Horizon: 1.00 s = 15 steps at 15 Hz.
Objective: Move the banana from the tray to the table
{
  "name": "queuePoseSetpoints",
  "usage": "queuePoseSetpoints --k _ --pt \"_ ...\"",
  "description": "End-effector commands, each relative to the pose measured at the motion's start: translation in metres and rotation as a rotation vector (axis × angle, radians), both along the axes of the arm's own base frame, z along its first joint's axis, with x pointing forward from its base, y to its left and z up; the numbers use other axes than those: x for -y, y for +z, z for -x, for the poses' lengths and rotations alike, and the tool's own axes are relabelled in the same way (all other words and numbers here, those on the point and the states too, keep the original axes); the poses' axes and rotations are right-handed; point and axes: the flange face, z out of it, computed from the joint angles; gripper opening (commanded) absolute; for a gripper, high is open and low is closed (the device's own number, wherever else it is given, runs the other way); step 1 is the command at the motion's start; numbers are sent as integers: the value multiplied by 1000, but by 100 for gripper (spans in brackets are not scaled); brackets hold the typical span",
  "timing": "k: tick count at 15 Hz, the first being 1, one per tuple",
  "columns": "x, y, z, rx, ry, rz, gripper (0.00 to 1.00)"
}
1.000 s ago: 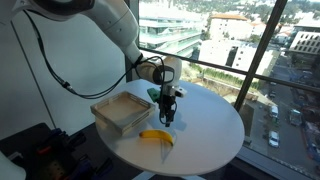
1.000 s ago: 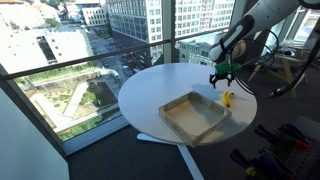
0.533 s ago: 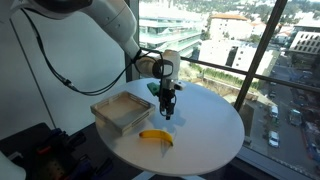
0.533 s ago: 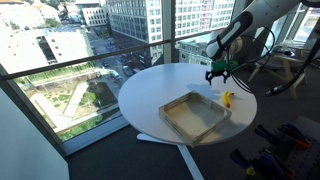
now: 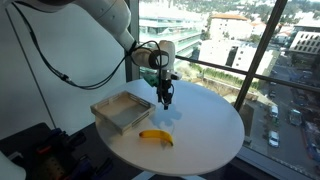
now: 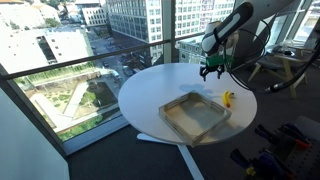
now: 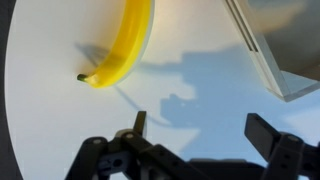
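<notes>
Table [image 5: 212, 122] bears banana [image 5: 155, 137]; wrist view shows pincer [image 7: 200, 126] spread

The banana [image 5: 155, 137] is lying on the table [image 5: 215, 125] just beside the tray [image 5: 110, 120], seemingly not touching it.

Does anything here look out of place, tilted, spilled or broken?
Nothing stands out. The banana lies flat on the table, just outside the tray, which sits level and looks empty. The gripper hangs open above the table, holding nothing.
</notes>
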Motion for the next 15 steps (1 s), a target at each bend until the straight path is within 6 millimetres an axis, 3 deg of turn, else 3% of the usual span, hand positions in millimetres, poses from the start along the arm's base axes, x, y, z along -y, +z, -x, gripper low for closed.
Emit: queuePoseSetpoints --k 1,15 --pt "-18 21 2 4 65 -6 100" --pt "-83 68 8 50 173 -4 100"
